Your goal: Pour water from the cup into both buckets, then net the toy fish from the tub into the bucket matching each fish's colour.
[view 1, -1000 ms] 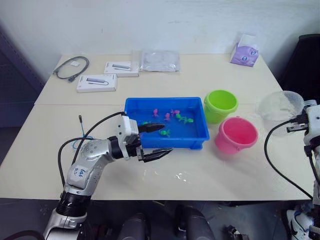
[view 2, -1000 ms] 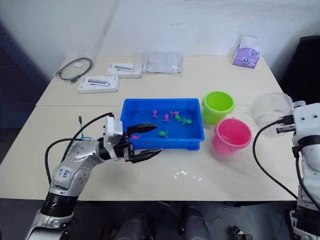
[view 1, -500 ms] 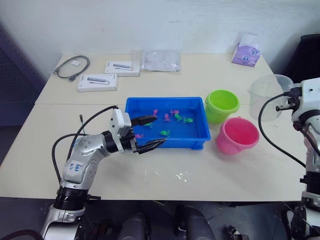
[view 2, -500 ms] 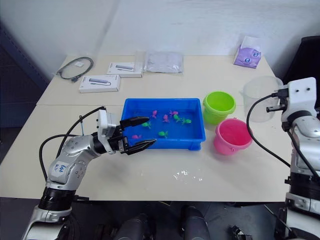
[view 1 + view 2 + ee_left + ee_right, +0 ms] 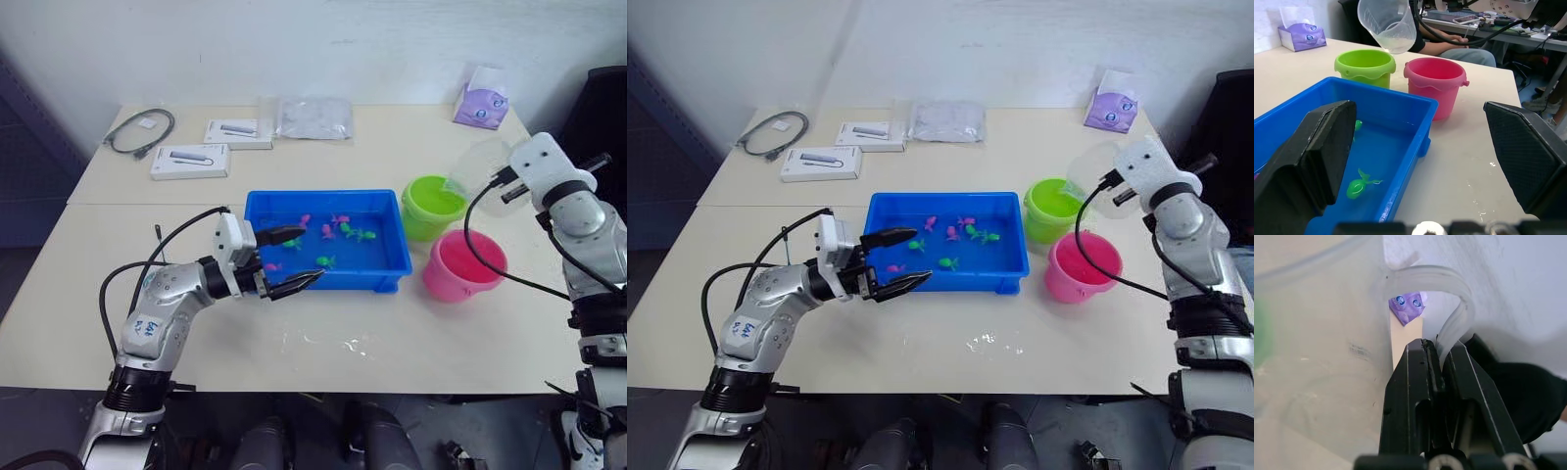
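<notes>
Tilting the cup over the green bucket, I pinch its handle between my right gripper's fingers, spout turned down toward the bucket. The pink bucket stands just beside the green one. My left gripper hovers spread wide at the tub's near-left corner, where the toy fish lie in water.

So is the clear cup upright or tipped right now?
Tipped. The cup, held by its handle in the right gripper, leans spout-down above the green bucket, water pooled at its low side.
</notes>
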`<state>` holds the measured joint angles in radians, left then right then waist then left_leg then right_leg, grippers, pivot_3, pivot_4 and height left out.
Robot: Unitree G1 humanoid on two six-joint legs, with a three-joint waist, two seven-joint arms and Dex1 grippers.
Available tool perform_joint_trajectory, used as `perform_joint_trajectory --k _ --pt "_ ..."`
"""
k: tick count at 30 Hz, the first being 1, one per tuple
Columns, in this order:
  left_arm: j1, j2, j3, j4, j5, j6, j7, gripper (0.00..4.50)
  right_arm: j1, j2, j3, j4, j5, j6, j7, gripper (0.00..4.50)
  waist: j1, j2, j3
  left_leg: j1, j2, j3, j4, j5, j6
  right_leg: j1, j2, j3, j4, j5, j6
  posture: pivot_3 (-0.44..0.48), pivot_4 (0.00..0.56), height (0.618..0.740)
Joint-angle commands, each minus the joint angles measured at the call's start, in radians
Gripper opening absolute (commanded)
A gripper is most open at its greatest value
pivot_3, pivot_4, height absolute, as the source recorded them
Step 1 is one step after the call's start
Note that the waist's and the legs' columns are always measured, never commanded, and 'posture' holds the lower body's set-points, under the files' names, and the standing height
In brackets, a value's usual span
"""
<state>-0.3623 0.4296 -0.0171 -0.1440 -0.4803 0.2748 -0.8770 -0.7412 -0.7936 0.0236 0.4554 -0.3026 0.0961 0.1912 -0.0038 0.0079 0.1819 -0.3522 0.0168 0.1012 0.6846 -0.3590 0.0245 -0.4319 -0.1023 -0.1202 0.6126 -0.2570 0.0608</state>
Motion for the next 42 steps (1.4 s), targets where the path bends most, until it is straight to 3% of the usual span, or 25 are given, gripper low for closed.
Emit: perform_joint_trajectory --k 1,10,22,31,42 --pt "0.012 -0.016 0.032 -0.041 -0.019 -0.002 0.035 4.50 -0.054 -0.043 0.012 0.027 -0.079 -0.079 -0.075 0.09 0.000 0.000 0.000 0.000 0.000 0.000 0.000 0.000 0.000 0.000 0.000 0.000 0.000 0.000 0.000 0.000 0.150 0.740" --pt "-0.008 -0.035 0.052 -0.051 -0.027 0.011 0.075 4.50 -0.132 -0.082 0.149 0.159 -0.286 -0.255 -0.194 0.09 -0.001 0.000 0.000 0.000 0.000 0.000 0.000 0.000 -0.001 0.000 0.000 0.000 0.000 0.000 0.000 0.000 0.150 0.740" --pt "-0.011 -0.052 0.046 -0.058 -0.022 0.007 0.093 4.50 -0.183 -0.097 0.211 0.267 -0.384 -0.376 -0.278 0.09 -0.001 0.000 0.000 -0.001 0.001 0.000 0.000 0.001 -0.001 0.000 0.000 0.000 0.000 0.000 0.000 0.000 0.150 0.740" --pt "-0.031 -0.099 0.072 -0.080 -0.099 0.022 0.094 4.50 -0.212 -0.098 0.231 0.299 -0.429 -0.404 -0.331 0.09 -0.001 0.000 0.000 -0.001 0.001 0.000 0.000 0.001 -0.002 0.000 0.000 0.000 0.000 0.000 0.000 0.000 0.150 0.740" --pt "-0.146 -0.113 0.021 0.020 -0.050 -0.007 0.066 4.50 -0.243 -0.114 0.239 0.302 -0.460 -0.452 -0.332 0.09 -0.001 0.000 0.000 -0.001 0.001 0.000 0.000 0.001 -0.002 0.000 0.002 0.000 -0.001 0.000 0.000 0.000 0.150 0.740"
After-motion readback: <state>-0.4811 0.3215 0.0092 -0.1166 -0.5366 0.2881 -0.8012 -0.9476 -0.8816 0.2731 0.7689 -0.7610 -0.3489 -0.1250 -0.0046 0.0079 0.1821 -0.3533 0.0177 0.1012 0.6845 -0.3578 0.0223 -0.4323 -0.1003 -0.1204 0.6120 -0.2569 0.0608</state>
